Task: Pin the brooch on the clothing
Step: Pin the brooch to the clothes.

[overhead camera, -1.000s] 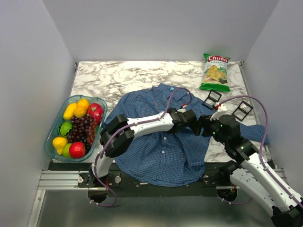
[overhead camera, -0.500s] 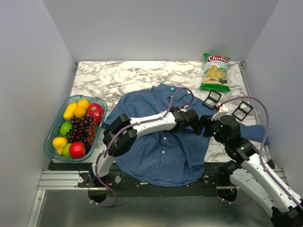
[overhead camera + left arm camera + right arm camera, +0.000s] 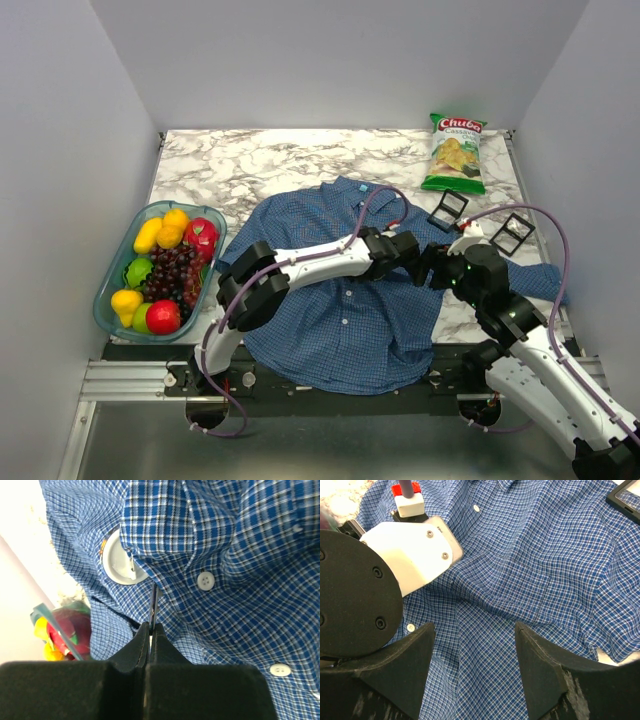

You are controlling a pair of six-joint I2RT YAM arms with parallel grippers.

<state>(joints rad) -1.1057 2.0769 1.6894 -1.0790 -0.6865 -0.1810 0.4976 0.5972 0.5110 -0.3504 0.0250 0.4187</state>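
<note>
A marbled counter [image 3: 280, 160] inside grey walls carries the blue checked shirt [image 3: 340, 320], spread at its near middle. The left arm [image 3: 310, 262] stretches low across it toward the right. The left gripper [image 3: 151, 627] is pressed closed near the round white brooch [image 3: 117, 562], which is half tucked under the placket. The right gripper [image 3: 470, 650] hangs over the shirt, jaws wide, empty.

A teal fruit tub [image 3: 101, 296] sits at the worktop's [image 3: 260, 160] left edge; a crisp bag [image 3: 455, 152] lies near its far right corner; two black frames [image 3: 447, 209] [image 3: 512, 233] lie just nearer.
</note>
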